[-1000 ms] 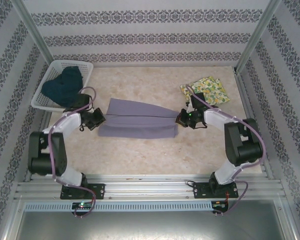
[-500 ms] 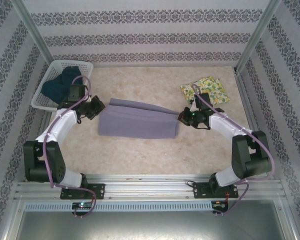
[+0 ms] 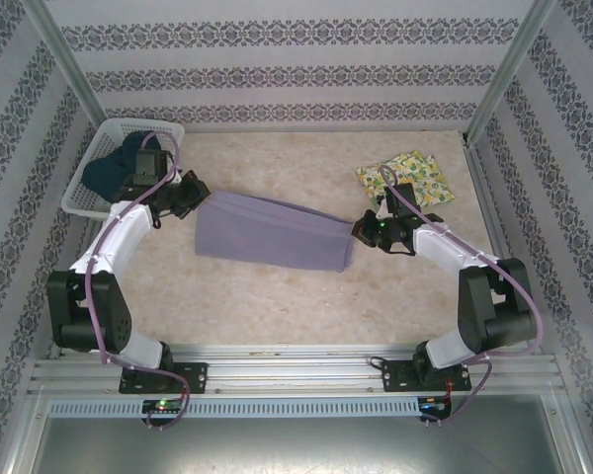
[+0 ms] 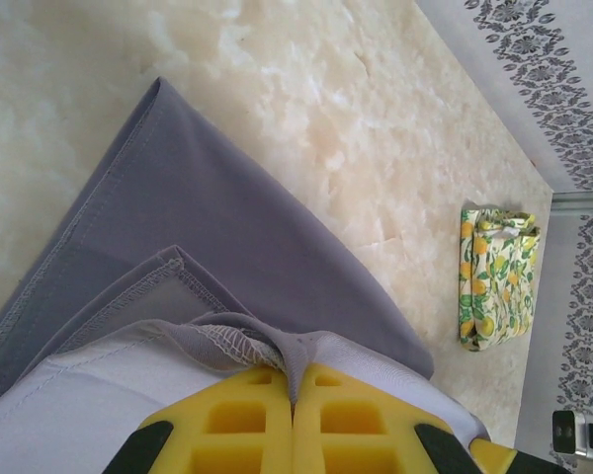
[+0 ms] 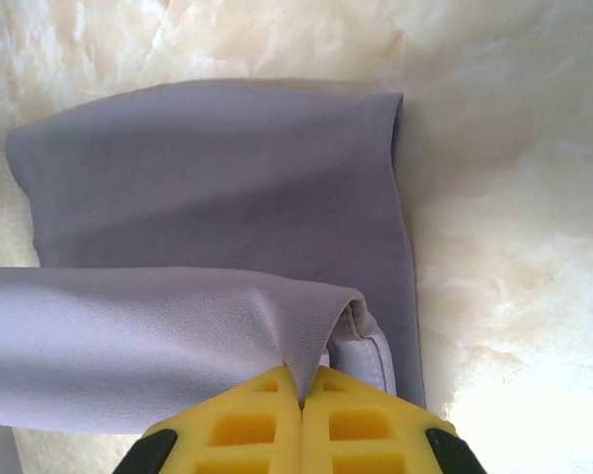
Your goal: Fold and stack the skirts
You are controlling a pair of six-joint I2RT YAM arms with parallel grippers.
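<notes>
The grey-lavender skirt (image 3: 272, 232) lies at the centre of the table (image 3: 277, 296) as a long doubled band. Its near edge has been carried over toward the far one in the past second, so I judge the lengthwise fold nearly made. My left gripper (image 3: 196, 192) pinches the stitched hem corner, and the right gripper (image 3: 360, 231) is clamped on the opposite end. The folded yellow print skirt (image 3: 412, 178) waits far right. The dark blue skirt (image 3: 119, 168) sits in the white basket (image 3: 79, 204).

White lattice basket (image 3: 76, 197) at far-left corner of marbled beige table (image 3: 277, 306). Striped patterned wallpaper (image 3: 277, 74) on surrounding walls.
</notes>
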